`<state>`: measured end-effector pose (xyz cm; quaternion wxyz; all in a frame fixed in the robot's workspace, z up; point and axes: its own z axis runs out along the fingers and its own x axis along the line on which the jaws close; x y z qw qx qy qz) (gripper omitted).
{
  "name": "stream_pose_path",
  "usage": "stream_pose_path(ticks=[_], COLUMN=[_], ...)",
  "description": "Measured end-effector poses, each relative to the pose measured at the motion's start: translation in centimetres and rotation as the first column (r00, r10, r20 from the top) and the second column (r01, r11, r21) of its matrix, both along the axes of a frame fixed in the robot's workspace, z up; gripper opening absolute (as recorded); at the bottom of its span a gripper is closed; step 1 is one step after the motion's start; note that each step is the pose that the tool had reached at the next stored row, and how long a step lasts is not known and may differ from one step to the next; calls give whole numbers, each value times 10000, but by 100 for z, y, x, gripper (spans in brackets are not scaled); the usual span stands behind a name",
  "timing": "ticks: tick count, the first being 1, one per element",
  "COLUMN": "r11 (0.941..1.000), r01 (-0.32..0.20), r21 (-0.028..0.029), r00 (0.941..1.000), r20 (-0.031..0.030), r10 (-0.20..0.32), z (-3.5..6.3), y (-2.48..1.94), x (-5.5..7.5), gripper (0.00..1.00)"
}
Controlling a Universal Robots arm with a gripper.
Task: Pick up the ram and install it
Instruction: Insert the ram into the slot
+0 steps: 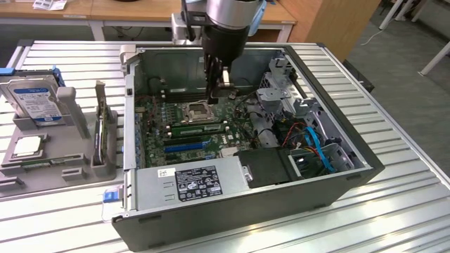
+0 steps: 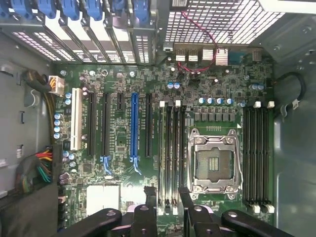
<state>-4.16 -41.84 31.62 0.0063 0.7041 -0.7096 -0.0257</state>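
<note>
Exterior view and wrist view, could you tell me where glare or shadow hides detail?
Exterior view: glare whitens the ribbed table on that view's right, and the case interior sits in shade. Wrist view: backlight washes out the vent grille, while the cables are in deep shadow.

The exterior view is bright and evenly lit from overhead. The ribbed table (image 1: 397, 211) throws white glare at the exterior view's lower right, and the arm (image 1: 235, 13) carries a hard highlight on its silver barrel. Inside the case (image 1: 232, 216) the light drops, and its far wall and right corner lie in shadow. In the wrist view the motherboard (image 2: 118, 133) is softly, evenly lit. The grille (image 2: 222, 19) burns out white with backlight, and the gripper (image 2: 167, 192) reads nearly black.
</note>
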Motion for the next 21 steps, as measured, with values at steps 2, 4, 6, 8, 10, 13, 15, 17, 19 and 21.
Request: stream_pose_path(ticks=[2,4,6,8,10,13,15,17,19,21], r11=[10000,10000,10000,10000,10000,10000,10000,10000,10000,10000], r01=[0,0,1,0,0,1,0,0,0,0], r21=[0,1,0,0,0,0,0,0,0,1], r00=[10000,10000,10000,10000,10000,10000,10000,10000,10000,10000], r20=[0,-1,1,1,-1,0,0,0,1,1], r10=[0,0,-1,0,0,-1,0,0,0,0], z=[28,57,84,111,139,178,199,219,238,242], y=[0,0,0,0,0,0,0,0,0,0], x=[0,0,0,0,0,0,0,0,0,0], gripper=[31,31,31,31,31,31,31,31,31,31])
